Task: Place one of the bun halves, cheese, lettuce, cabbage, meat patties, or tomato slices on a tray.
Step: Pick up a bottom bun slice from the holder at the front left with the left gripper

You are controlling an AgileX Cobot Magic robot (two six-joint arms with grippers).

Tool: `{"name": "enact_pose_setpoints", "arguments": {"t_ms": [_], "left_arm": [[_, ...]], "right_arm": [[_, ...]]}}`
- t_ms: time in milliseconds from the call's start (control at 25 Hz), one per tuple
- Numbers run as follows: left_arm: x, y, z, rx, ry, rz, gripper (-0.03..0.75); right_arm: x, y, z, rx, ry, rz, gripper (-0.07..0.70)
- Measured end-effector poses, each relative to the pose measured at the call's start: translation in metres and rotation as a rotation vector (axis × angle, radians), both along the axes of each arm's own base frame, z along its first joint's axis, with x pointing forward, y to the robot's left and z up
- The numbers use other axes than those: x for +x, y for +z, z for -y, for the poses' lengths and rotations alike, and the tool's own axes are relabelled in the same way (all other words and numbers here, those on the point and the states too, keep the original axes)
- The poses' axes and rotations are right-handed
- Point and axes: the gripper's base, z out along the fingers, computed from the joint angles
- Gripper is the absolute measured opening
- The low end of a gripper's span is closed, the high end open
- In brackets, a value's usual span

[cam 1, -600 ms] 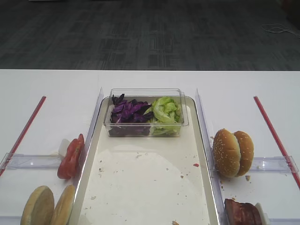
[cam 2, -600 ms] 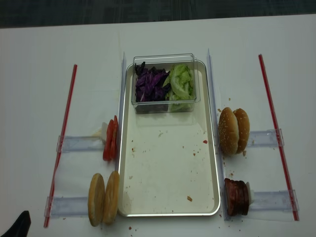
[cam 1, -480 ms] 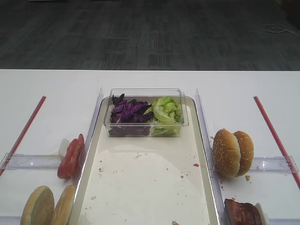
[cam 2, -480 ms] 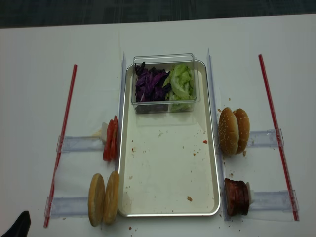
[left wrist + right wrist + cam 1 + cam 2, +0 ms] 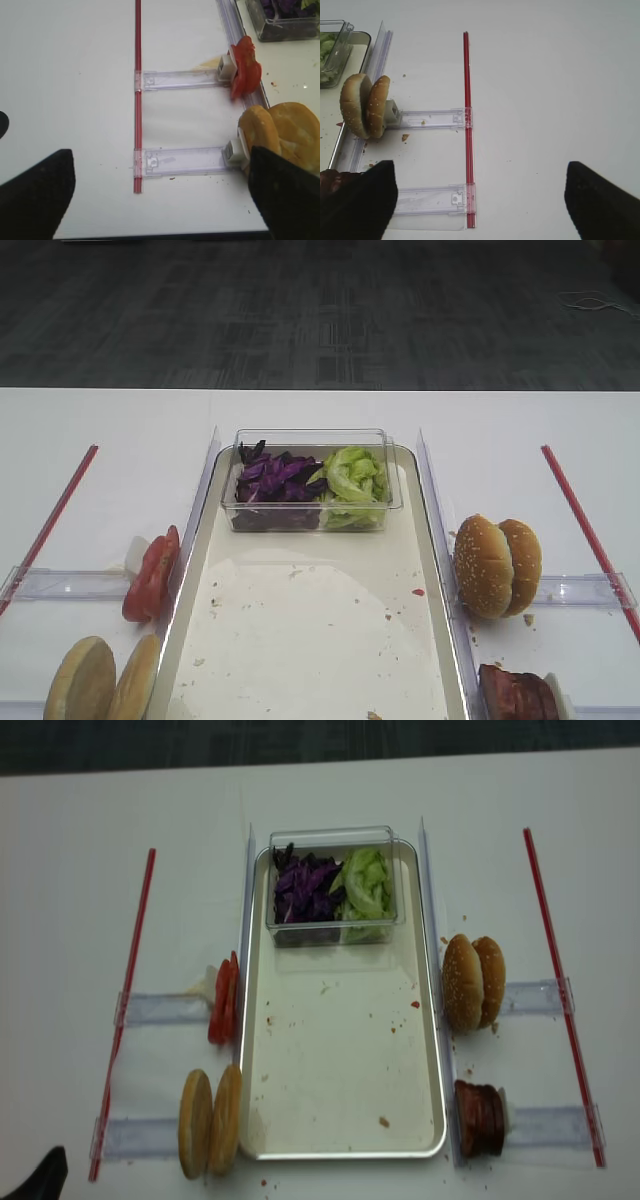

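The silver tray [image 5: 300, 640] [image 5: 340, 1060] lies in the middle with only crumbs on its bare floor. A clear tub at its far end holds purple cabbage [image 5: 275, 480] [image 5: 305, 890] and green lettuce [image 5: 352, 478] [image 5: 365, 885]. Left of the tray, two plain bun halves [image 5: 100, 680] [image 5: 210, 1120] [image 5: 280, 135] and tomato slices [image 5: 152, 575] [image 5: 224, 1002] [image 5: 245, 74] stand on edge. Meat patties [image 5: 515, 695] [image 5: 478, 1118] sit at the near right. No cheese shows. My left gripper [image 5: 160, 200] hangs open over bare table beside the bun halves. My right gripper [image 5: 480, 200] is open too, holding nothing.
Two sesame-seeded bun halves [image 5: 497, 565] [image 5: 472, 982] [image 5: 365, 106] stand right of the tray. Clear plastic rails [image 5: 185, 161] [image 5: 427, 119] hold the food stacks. Red strips [image 5: 125, 990] [image 5: 555, 980] run along both outer sides. The table's near edge [image 5: 160, 235] is close below the left gripper.
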Motion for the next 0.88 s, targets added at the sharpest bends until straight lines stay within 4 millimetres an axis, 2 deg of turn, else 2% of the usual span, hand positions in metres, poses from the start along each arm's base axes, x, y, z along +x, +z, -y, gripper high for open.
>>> {"name": "enact_pose_setpoints", "arguments": {"t_ms": [280, 520, 680, 800, 840, 880], "left_arm": [[0.001, 0.011, 0.0, 0.001, -0.001, -0.09, 0.676], [0.013, 0.033, 0.002, -0.023, -0.007, -0.127, 0.676], [0.029, 0.042, 0.007, -0.059, -0.025, -0.197, 0.676], [0.046, 0.042, 0.01, -0.082, -0.038, -0.285, 0.676], [0.059, 0.042, 0.014, -0.099, -0.057, -0.346, 0.676], [0.059, 0.042, 0.014, -0.099, -0.057, -0.346, 0.676]], "right_arm": [[0.0, 0.0, 0.0, 0.0, 0.0, 0.0, 0.698], [0.0, 0.0, 0.0, 0.0, 0.0, 0.0, 0.698], [0.0, 0.0, 0.0, 0.0, 0.0, 0.0, 0.698], [0.0, 0.0, 0.0, 0.0, 0.0, 0.0, 0.698], [0.0, 0.0, 0.0, 0.0, 0.0, 0.0, 0.698], [0.0, 0.0, 0.0, 0.0, 0.0, 0.0, 0.698]]}}
